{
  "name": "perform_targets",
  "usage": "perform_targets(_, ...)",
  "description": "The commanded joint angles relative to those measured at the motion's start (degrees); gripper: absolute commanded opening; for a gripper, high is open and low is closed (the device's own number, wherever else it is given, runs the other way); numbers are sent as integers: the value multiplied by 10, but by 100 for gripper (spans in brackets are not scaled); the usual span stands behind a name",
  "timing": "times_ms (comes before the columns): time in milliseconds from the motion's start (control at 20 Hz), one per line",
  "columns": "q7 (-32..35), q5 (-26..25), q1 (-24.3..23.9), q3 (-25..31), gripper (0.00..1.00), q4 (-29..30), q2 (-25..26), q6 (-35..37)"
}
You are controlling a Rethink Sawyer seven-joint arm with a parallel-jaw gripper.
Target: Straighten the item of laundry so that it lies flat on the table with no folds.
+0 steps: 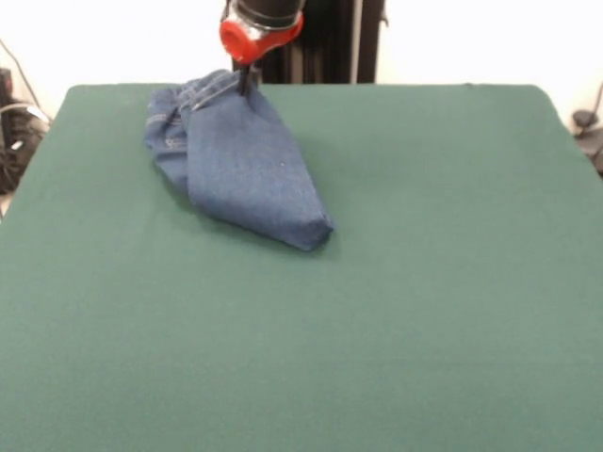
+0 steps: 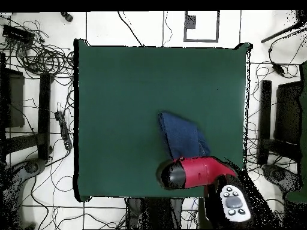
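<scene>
You have most of the job still ahead of you. The jeans (image 1: pixel 240 160) lie bunched and folded over on the table (image 1: pixel 396 311), close to its far edge in the front view, towards that view's far-left corner and well away from the near edge. What shows is 1 long tapering fold of denim running from the waistband end, near the far edge, down to a blunt doubled tip pointing towards the middle of the table; a second layer with stitched seams peeks out on the left side of it. The legs are not laid out apart and no flat outline of the garment is visible, so I judge the straightening barely begun. The gripper (image 1: pixel 247 87) is down at the waistband end, touching or pinching the cloth there, but you cannot tell from either view how its jaws stand or whether it actually has hold. In the overhead view the arm (image 2: pixel 198 171) covers that end of the jeans entirely.
</scene>
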Motion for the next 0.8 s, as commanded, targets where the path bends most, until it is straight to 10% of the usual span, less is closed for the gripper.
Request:
perform_targets(50, 125, 54, 52, 3, 0, 35, 42, 117)
perform_targets(800, 60, 77, 20, 14, 0, -73, 70, 249)
